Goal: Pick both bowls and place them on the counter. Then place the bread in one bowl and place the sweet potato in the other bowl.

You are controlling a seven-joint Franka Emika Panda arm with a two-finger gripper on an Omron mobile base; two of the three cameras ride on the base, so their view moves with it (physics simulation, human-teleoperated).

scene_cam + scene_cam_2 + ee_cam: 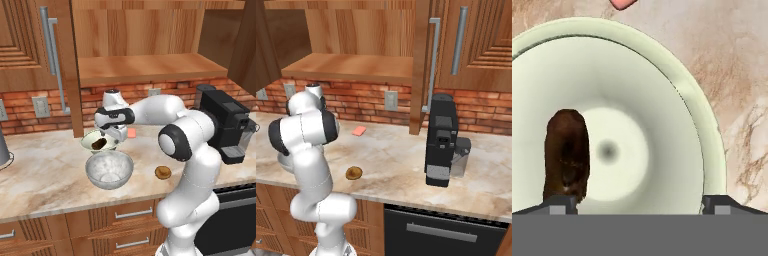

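Overhead, wooden cabinets (30, 35) and an open wooden shelf (150, 67) hang against a red brick wall (371, 102). Below them runs the counter (45, 175), beige marbled stone with a thick edge, above wooden drawers (125, 217). A black coffee machine (441, 140) stands on it to the right. Near the front edge sits the grey stone-look bowl (109, 169), and just behind it the cream-white bowl (662, 100), pale green inside. The gripper (111, 138) hangs over the cream-white bowl with its fingers spread wide, holding nothing. The sweet potato (567, 155) lies inside that bowl, off centre. The bread (163, 172) rests on the bare counter right of the bowls. A pink square (359, 131) lies near the wall.
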